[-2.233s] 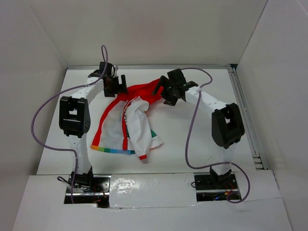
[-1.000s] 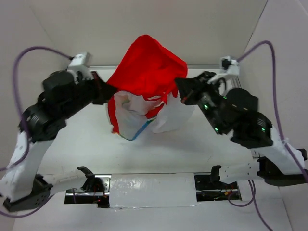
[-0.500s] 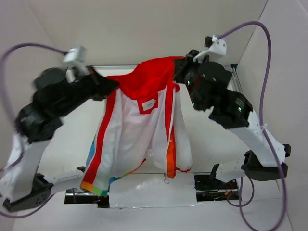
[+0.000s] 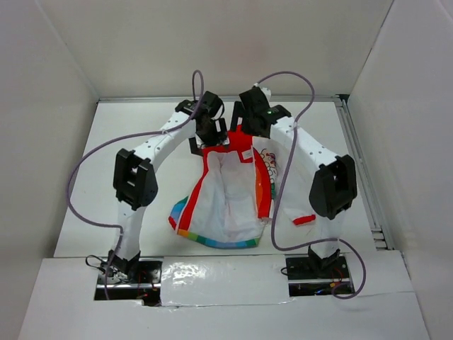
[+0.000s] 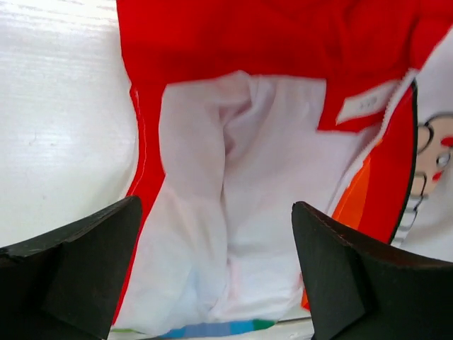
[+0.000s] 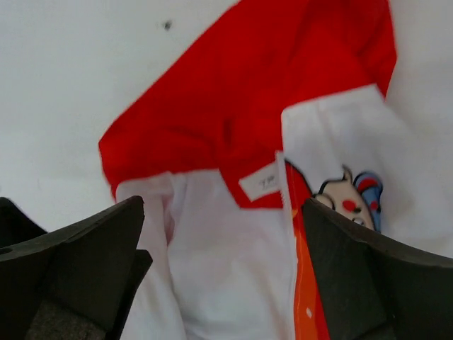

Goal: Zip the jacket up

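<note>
The jacket lies on the table, front open and white lining up. Its red hood points to the back, its rainbow hem to the front. The cartoon print and a red cuff show on the right. My left gripper and right gripper sit side by side just above the hood and collar, both open and empty. The left wrist view shows wide jaws over the lining. The right wrist view shows wide jaws over the collar label and zipper edge.
White walls close in the table at the back and on both sides. A metal rail runs along the right edge. Purple cables loop from both arms; the right one hangs over the jacket's right side.
The arms held the jacket up in the air by the hood. Now it lies spread on the table, and both grippers have let go and stand open above the collar.
</note>
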Robot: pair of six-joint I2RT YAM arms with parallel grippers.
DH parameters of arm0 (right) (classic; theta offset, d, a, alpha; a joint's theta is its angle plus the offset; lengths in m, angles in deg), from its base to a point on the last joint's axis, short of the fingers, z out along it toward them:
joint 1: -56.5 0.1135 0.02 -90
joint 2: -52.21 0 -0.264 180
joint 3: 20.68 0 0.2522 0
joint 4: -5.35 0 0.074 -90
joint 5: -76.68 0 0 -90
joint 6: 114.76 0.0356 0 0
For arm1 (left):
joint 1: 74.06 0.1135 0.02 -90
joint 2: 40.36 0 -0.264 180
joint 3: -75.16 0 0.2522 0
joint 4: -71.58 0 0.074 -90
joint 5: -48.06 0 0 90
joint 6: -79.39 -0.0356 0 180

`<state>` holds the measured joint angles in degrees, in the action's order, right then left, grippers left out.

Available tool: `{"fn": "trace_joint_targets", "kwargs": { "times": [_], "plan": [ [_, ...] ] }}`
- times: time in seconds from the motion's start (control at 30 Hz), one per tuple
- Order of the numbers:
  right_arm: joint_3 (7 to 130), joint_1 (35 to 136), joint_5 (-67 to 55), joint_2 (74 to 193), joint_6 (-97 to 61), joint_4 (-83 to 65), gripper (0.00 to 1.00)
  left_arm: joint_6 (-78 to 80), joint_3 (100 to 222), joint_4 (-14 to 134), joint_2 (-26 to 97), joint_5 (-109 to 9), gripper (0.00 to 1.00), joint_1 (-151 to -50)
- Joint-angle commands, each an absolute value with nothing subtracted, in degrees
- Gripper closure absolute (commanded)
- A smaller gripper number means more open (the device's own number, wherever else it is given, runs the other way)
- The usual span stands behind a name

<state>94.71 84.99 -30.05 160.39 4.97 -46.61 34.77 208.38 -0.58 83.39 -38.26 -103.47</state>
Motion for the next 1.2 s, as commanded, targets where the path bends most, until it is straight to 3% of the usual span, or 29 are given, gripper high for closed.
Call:
{"fn": "trace_joint_targets", "kwargs": {
  "times": [0.0,0.23,0.33,0.43,0.5,0.7,1.0,1.17],
  "plan": [
    [92.2,87.0,-29.3,147.2,5.9,-44.8,0.0,34.2,205.3,-0.7,69.1,-41.4,0.01,-104.7],
    [63.9,94.2,-26.4,127.4,10.4,-38.1,0.0,38.4,164.7,10.2,40.9,-46.8,0.01,-101.2],
    [61.9,103.1,-29.0,128.0,13.7,-40.7,0.0,39.7,150.8,12.1,28.5,-51.0,0.01,-93.4],
    [65.8,113.9,-31.0,134.5,17.0,-44.8,0.0,40.6,139.4,11.7,24.0,-52.0,0.01,-85.4],
    [69.1,121.9,-30.2,140.9,17.6,-45.4,0.0,42.7,138.1,10.7,23.4,-52.4,0.01,-82.3],
    [79.4,132.3,-26.3,155.6,18.6,-47.6,0.03,42.4,137.2,11.1,20.1,-55.0,0.01,-74.2],
    [83.9,131.3,-25.7,167.4,23.3,-46.4,0.11,41.3,134.2,12.6,17.9,-59.2,0.01,-66.9],
    [86.3,130.2,-28.1,171.4,24.3,-46.8,0.21,41.5,133.7,13.0,17.1,-59.0,0.01,-66.7]
  ]
}}
